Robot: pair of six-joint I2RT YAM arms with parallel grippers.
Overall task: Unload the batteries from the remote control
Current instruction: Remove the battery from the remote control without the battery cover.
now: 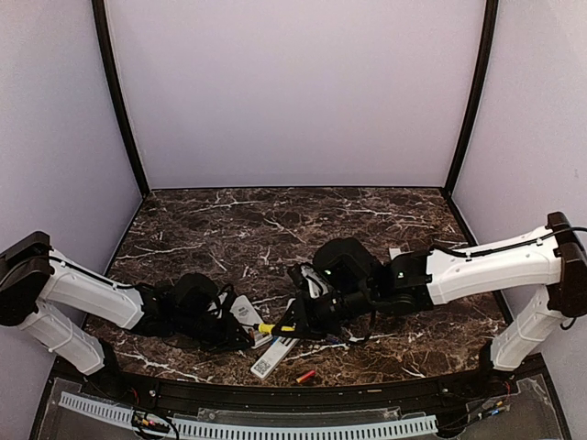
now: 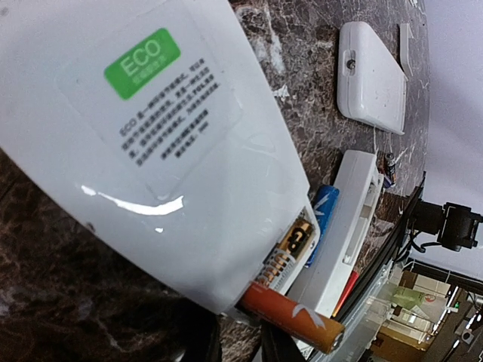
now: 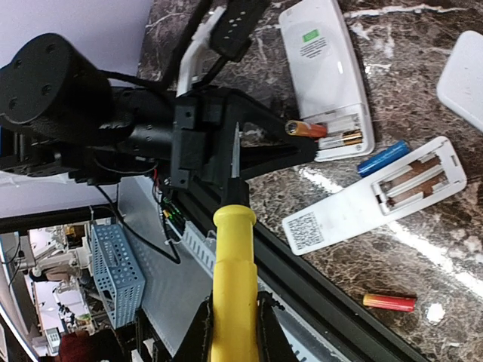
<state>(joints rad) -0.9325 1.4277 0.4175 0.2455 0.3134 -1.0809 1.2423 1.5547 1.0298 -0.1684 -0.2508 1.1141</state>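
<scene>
Your right tool (image 3: 234, 339), at the bottom of the right wrist view, was pinched on the yellow-handled screwdriver (image 3: 230, 256), whose shaft pointed up the frame. Your left tool (image 3: 304, 143) sat at the open end of the white plastic remote with a green ECO sticker (image 3: 321, 68). I could not tell whether its jaws were gripping anything.

An orange cylindrical battery (image 3: 308, 129) stuck out of that remote's compartment, tipped up and only partly freed. A second, gold-ended battery (image 3: 349, 138) was still seated beside it.

To the right of that remote, a blue battery (image 3: 383, 157) lay loose on the dark marble surface (image 3: 423, 30). A red battery (image 3: 389, 302) lay at lower right. Between them, a second white remote (image 3: 355, 211) lay with its compartment open and empty.

I judged you about halfway through: two batteries out, two to go in the sticker remote. A third white remote (image 3: 464, 75) at the right edge may also need emptying.

I counted more than four batteries and three remotes.
</scene>
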